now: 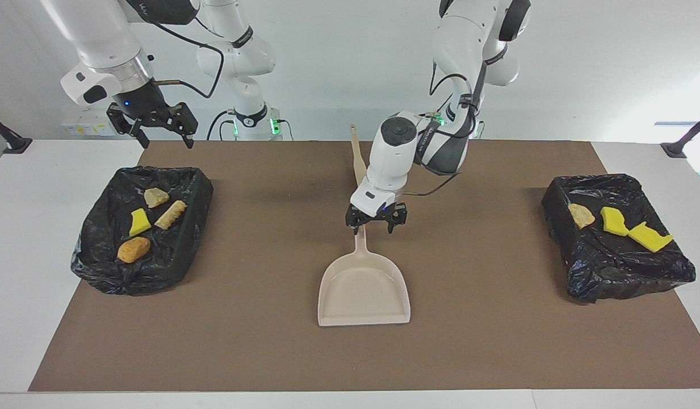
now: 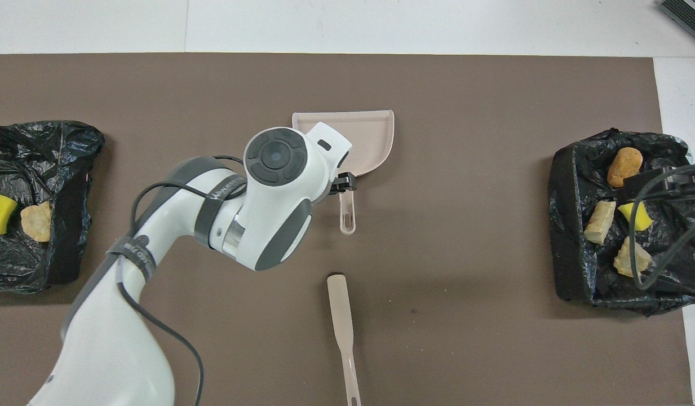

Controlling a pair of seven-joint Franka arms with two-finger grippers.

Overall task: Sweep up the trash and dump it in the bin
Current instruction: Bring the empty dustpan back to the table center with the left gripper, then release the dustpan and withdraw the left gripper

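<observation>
Left claw [image 1: 376, 222] spread over the dustpan [image 1: 364, 287] handle, mid-mat, open room around. Right claw [image 1: 158, 122] spread above the bin [image 1: 174, 258] holding four trash scraps [image 1: 134, 249]; three more [image 1: 613, 220] in the other bin [image 1: 611, 272].

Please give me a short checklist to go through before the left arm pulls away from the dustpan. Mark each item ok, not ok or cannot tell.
1. Left gripper open over the dustpan handle: ok.
2. Dustpan flat on the mat, nothing in it: ok.
3. Trash all in the two bins, four pieces in the bin at the right arm's end, three in the other: ok.
4. No scraps on the mat: ok.
5. Brush lying apart from the dustpan, nearer the robots: ok.
6. Right gripper open, waiting above its bin: ok.
</observation>
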